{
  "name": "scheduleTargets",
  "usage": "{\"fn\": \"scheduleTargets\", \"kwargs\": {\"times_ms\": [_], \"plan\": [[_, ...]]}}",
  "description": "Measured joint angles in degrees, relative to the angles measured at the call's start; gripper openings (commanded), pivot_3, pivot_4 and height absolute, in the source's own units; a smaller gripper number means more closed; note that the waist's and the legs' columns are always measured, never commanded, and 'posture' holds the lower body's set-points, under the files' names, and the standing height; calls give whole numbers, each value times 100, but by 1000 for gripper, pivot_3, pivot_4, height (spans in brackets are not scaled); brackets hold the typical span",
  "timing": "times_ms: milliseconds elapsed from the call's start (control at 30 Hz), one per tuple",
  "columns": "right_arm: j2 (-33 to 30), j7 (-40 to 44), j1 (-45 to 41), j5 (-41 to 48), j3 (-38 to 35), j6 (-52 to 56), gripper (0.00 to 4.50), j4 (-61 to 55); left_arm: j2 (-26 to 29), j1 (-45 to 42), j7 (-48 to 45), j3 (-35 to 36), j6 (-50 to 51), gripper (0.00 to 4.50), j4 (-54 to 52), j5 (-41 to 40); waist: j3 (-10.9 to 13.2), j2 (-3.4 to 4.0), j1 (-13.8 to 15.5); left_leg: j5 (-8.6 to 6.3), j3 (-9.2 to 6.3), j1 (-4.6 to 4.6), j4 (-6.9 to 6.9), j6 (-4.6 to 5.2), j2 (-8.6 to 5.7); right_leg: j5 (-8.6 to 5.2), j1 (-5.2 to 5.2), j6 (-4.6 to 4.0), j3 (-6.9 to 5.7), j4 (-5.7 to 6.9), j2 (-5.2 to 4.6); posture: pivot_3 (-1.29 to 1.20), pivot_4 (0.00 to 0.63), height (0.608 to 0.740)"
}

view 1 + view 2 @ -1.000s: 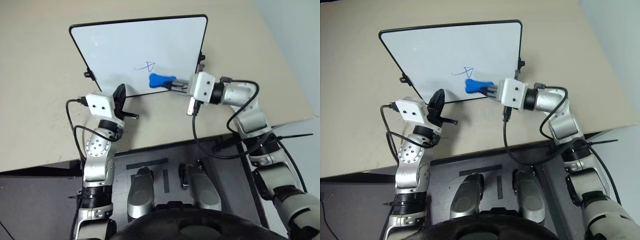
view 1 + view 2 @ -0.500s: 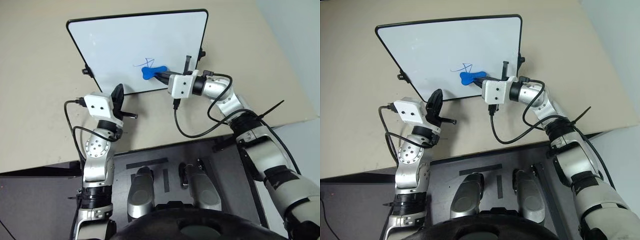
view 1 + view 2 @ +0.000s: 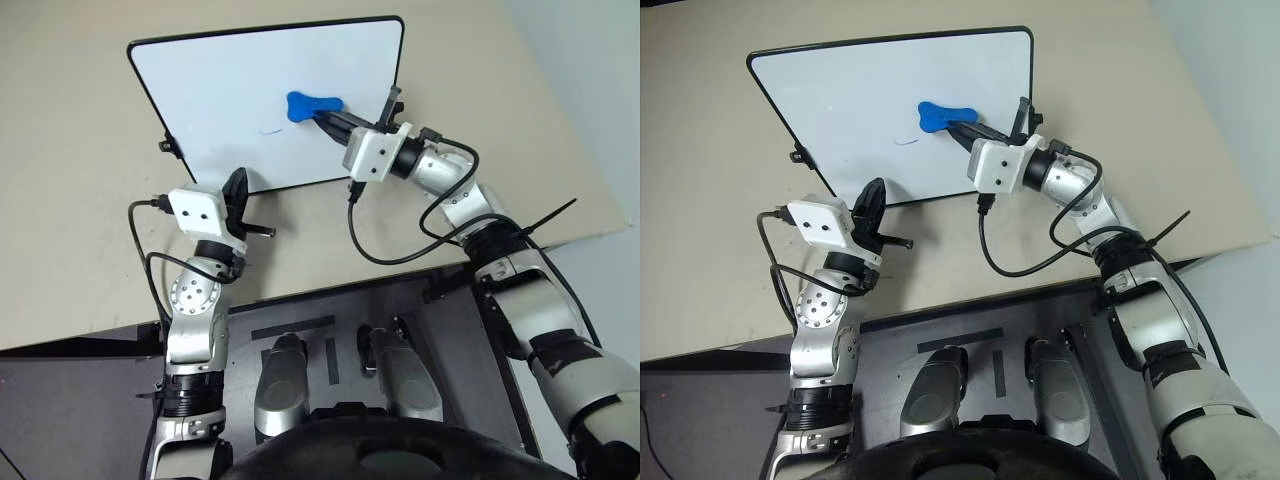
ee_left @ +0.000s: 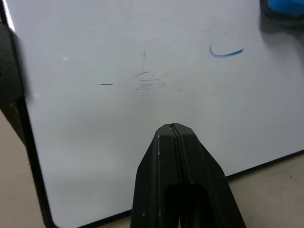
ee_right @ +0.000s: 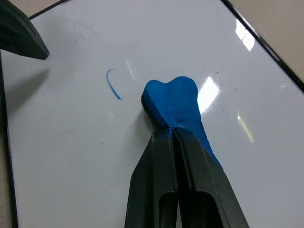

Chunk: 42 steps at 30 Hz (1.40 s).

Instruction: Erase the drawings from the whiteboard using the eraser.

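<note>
Whiteboard (image 3: 230,100) serves as the landmark: it stands propped up on the beige counter (image 3: 80,250), and everything that matters sits on or beside its white face. Near the board's middle, towards its right half, the right gripper (image 3: 322,114) has its jaws pressed together on the tail of the eraser (image 3: 311,103), pinching the blue bone-shaped piece so that its broad lobed end sticks out ahead of the fingertips and rests against the board surface. The eraser's long axis runs in line with the jaws, pointing towards the board's left side.

What is left of the drawings (image 3: 268,130) is one short curved blue stroke, lying just beside the eraser, a little to its left and nearer the board's front edge. So the remaining mark is ahead of the eraser tip and slightly off to the near side; the next wipe, as I judge it, has to carry the eraser that way across the stroke.

The left gripper (image 3: 237,194) hovers at the board's front edge near its left corner, jaws pressed together on nothing. The right arm is clearly the nearer one to the stroke.
</note>
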Motion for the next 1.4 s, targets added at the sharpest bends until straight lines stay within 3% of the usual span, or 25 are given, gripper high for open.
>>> {"fn": "scheduleTargets", "kwargs": {"times_ms": [367,900,1067,1200,1400], "plan": [[682,235,-285,-253,461,44,18,900,-7,-78,10,-30,-1,0,17,2,0,0,-33,-12,4,-14,0,-8,6,2,-26,-4,0,0,1,0,150,740],[625,-696,-626,-397,258,-337,18,599,-9,-28,10,-26,-1,0,17,3,0,0,-34,-18,4,-19,0,-11,10,16,-47,-24,-2,0,1,0,150,740],[338,232,394,411,241,47,18,-549,-7,-72,-11,-38,-21,0,17,-1,-3,-4,5,-32,11,-25,6,-19,10,9,-46,-14,-6,-8,0,0,150,740],[-279,1323,1457,1234,241,1082,18,-1813,16,-9,-31,-23,-25,0,10,-9,-3,-4,1,-36,23,-36,19,-23,7,7,-48,-11,-1,-12,0,0,150,740],[-1346,2251,2724,2044,119,2730,18,-3471,51,31,-114,9,-7,0,12,-23,-1,-10,-1,-35,28,3,20,-21,6,-3,-7,4,2,-11,8,0,150,740]]}}
